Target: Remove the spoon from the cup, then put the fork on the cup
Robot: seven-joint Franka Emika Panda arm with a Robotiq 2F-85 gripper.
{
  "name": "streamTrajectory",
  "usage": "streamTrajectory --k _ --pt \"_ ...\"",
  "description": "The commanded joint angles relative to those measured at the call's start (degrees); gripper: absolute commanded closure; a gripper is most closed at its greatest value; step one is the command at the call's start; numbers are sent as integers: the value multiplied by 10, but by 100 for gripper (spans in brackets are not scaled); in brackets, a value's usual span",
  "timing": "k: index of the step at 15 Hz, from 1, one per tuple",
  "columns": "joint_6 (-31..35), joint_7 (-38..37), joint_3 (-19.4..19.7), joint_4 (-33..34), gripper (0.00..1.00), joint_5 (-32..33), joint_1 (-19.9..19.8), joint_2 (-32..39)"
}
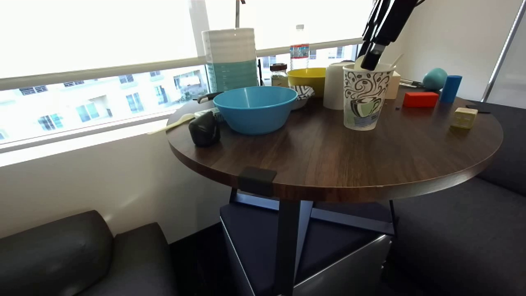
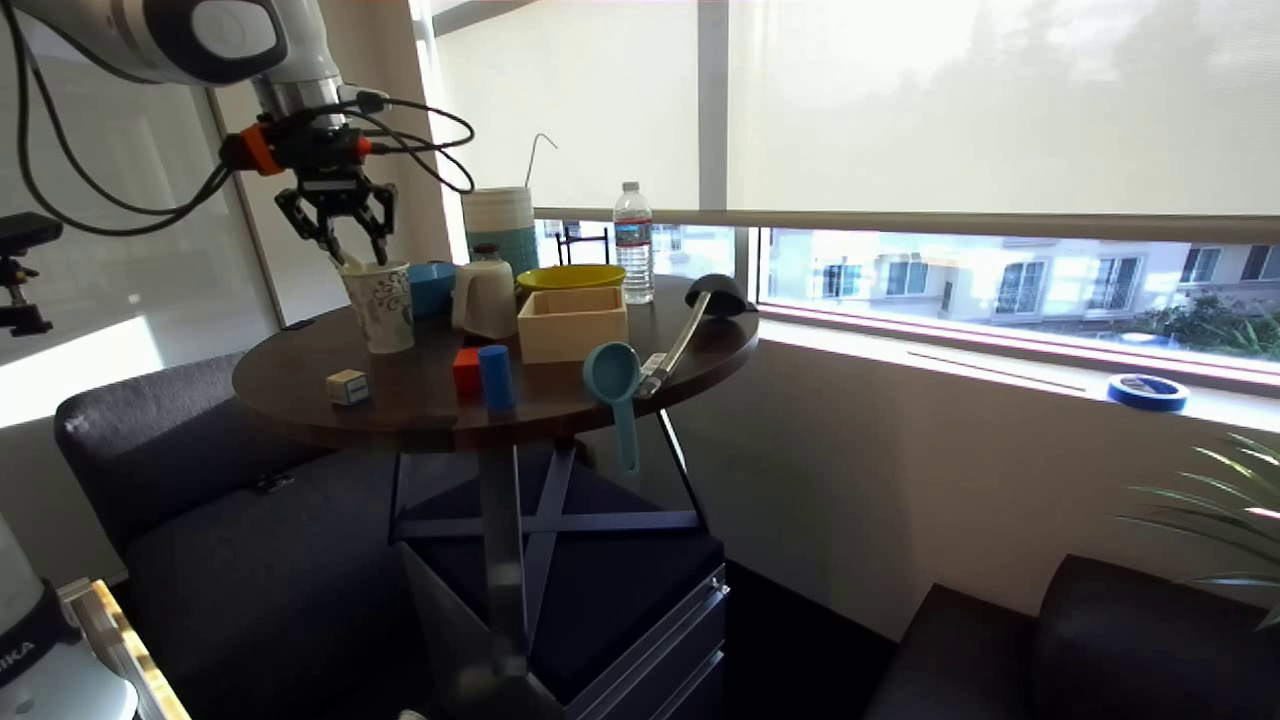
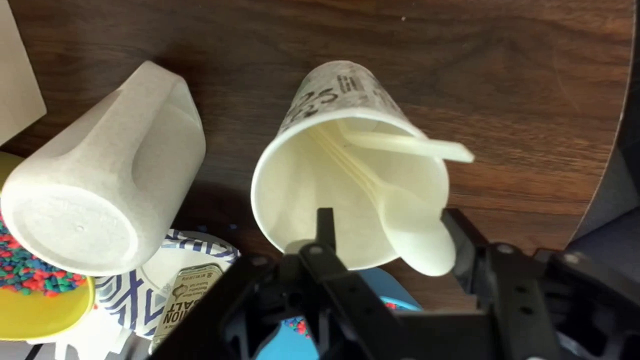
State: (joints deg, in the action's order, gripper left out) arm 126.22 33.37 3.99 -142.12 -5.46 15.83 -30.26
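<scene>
The white patterned cup (image 1: 365, 100) stands upright on the table; it also shows in an exterior view (image 2: 382, 308) and the wrist view (image 3: 350, 95). In the wrist view the pale spoon (image 3: 419, 232) leans in the cup, its rounded bowl up past the rim. A second pale utensil (image 3: 425, 146) leans in the cup with its flat handle out; its lower end is unclear, so I cannot tell if it is the fork. My gripper (image 3: 385, 212) is open just above the rim (image 2: 358, 256), its fingers around the spoon's bowl. The right finger is very close to it; contact is unclear.
Beside the cup stands a cream jug (image 3: 115, 165). A blue bowl (image 1: 254, 111), yellow bowl (image 2: 570, 277), wooden box (image 2: 572, 330), red block (image 1: 420, 99), blue cylinder (image 1: 451, 89) and small cube (image 1: 464, 118) stand around. Another pale utensil (image 1: 181, 121) overhangs the table edge.
</scene>
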Motion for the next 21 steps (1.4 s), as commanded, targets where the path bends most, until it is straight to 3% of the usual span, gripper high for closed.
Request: streamTrajectory --k 1,5,21 --pt "10 2 -11 3 74 8 -12 -2" --pt "22 -2 -13 3 99 15 -17 -5" --pt "37 -21 -23 0 99 54 -40 -38"
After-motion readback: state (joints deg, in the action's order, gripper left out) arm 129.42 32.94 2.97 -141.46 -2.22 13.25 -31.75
